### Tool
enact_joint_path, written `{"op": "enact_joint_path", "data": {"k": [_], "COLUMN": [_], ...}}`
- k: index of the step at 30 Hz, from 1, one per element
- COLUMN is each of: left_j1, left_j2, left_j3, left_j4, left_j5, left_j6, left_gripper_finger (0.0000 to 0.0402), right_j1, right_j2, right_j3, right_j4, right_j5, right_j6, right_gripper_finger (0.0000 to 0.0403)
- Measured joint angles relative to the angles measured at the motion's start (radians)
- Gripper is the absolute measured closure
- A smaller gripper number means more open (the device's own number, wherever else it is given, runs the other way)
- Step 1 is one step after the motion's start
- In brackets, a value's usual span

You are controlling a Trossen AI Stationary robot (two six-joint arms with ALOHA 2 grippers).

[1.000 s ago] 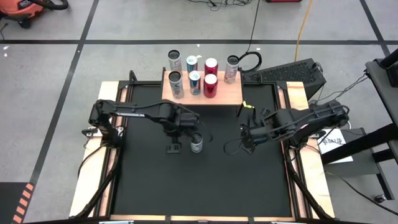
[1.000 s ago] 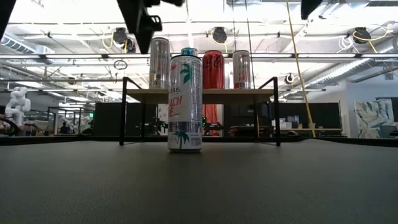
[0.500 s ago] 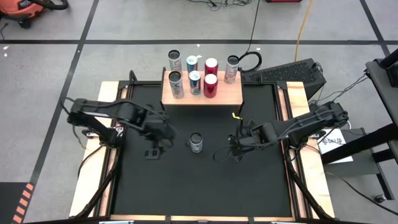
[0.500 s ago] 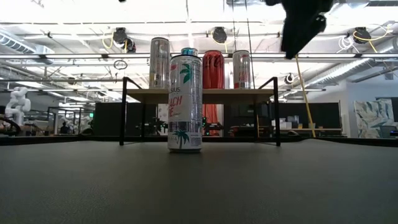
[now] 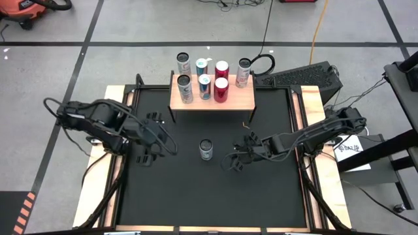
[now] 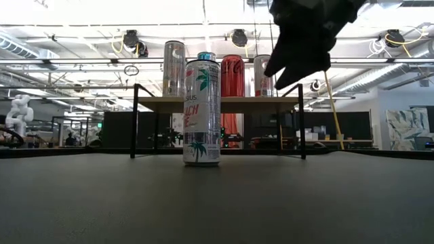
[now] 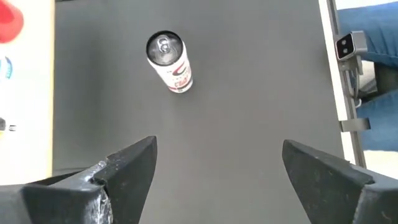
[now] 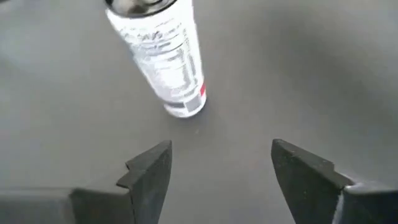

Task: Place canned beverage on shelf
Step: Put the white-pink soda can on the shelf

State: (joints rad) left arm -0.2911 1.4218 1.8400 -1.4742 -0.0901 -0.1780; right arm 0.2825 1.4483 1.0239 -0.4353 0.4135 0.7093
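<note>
— White and silver is seen on the can, with a teal palm print and a grey top. It is stood upright on the mat, near the middle, well in front of the shelf at the far edge. Nothing is touching it.

— Which claw is nearer to it?

— The right gripper is judged nearer. It is hung above the mat, on the right of the can and a little toward the near edge. Its fingers are spread apart and nothing is held between them. In its wrist view the can is seen just ahead of the gap, not inside it.

— And the left gripper?

— It is kept near the left edge, farther from the can, also wide open and empty.

— How is the long axis of the can placed?

— It is vertical, so a grip from the side is called for. On the shelf, seven cans are already stood.
</note>
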Motion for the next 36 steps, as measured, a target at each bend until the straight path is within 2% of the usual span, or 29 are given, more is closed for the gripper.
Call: {"op": "enact_joint_path", "data": {"k": [2,7,11,36], "left_j1": [0.0,0.001,0.001,0.004], "left_j2": [-0.007,-0.009,-0.009,-0.009], "left_j3": [0.0,0.0,0.0,-0.001], "left_j4": [0.0,0.0,0.0,0.052], "left_j5": [-0.006,-0.032,-0.057,-0.15], "left_j6": [0.0,0.0,0.0,-0.028], "left_gripper_finger": [0.0058,0.0058,0.0058,0.0058], "right_j1": [0.0,0.001,0.001,0.0], "right_j2": [0.0,0.0,0.0,0.0], "right_j3": [-0.026,-0.06,-0.06,-0.06], "right_j4": [0.052,0.119,0.121,0.124], "right_j5": [0.032,0.026,-0.049,-0.052], "right_j6": [-0.001,-0.062,-0.067,-0.067], "right_gripper_finger": [0.0144,0.0144,0.0144,0.0144]}}
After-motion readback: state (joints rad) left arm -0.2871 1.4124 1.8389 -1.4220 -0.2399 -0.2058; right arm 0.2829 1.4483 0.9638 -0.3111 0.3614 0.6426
